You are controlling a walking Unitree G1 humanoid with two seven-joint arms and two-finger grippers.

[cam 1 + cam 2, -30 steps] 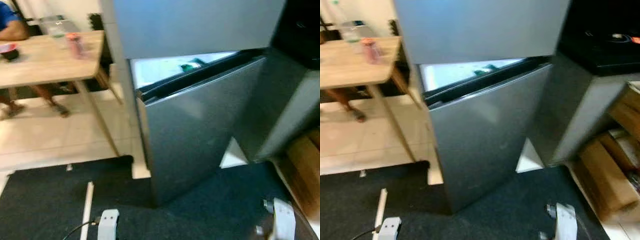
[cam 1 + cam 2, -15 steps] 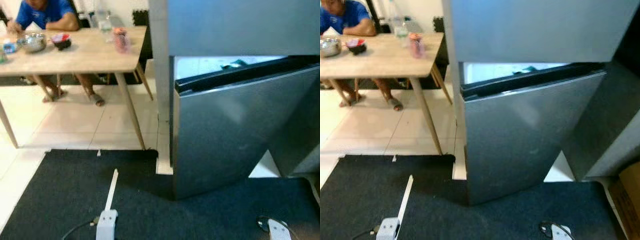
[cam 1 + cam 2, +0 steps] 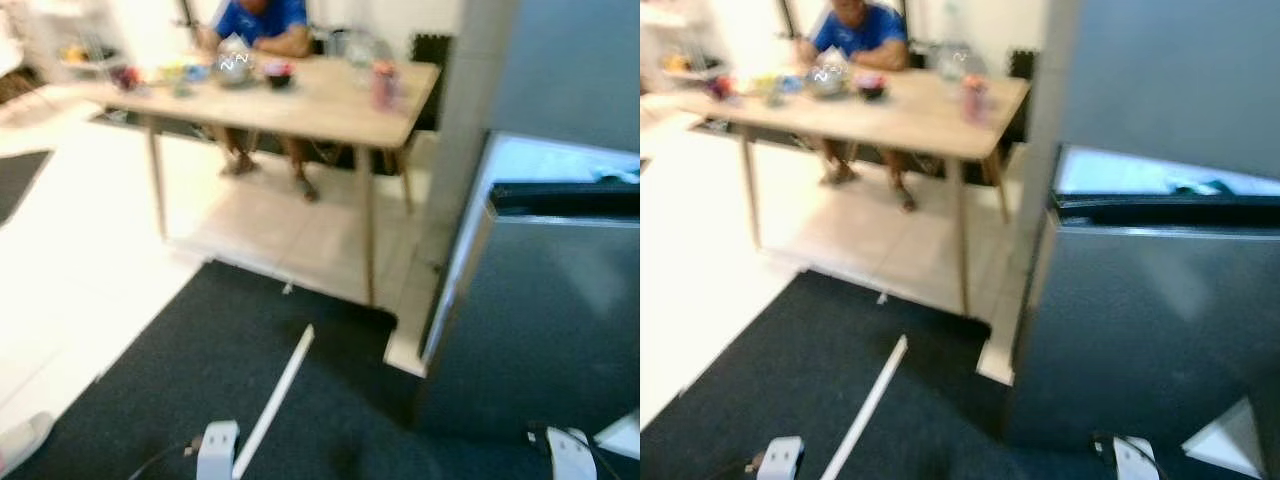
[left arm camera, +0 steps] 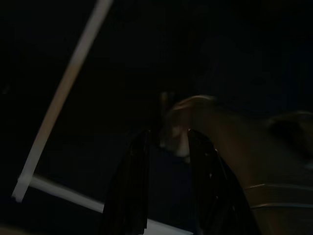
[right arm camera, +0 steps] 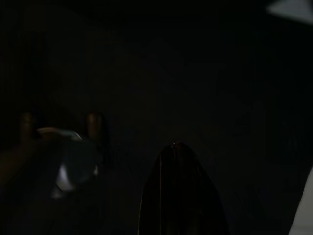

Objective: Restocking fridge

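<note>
Two left pincer (image 4: 166, 142) fingers stand narrowly parted, empty; right pincer's (image 5: 178, 196) gap: cannot tell.

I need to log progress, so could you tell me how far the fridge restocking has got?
Done: the fridge's lower door stands ajar. In hand: nothing I can make out; both arms hang low over the dark mat. Left: fetching items, perhaps from the wooden table, and loading them.

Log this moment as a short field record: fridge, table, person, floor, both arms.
fridge: lower door ajar, lit interior showing through the gap above it
table: wooden, to the robot's left of the fridge, holding a pink cup, bowls and small items
person: seated at the table's far side, blue shirt
floor: dark mat with a white strip lying on it; pale tiles beyond
left gripper: hanging idle, dark view
right gripper: hanging idle, dark view
</note>
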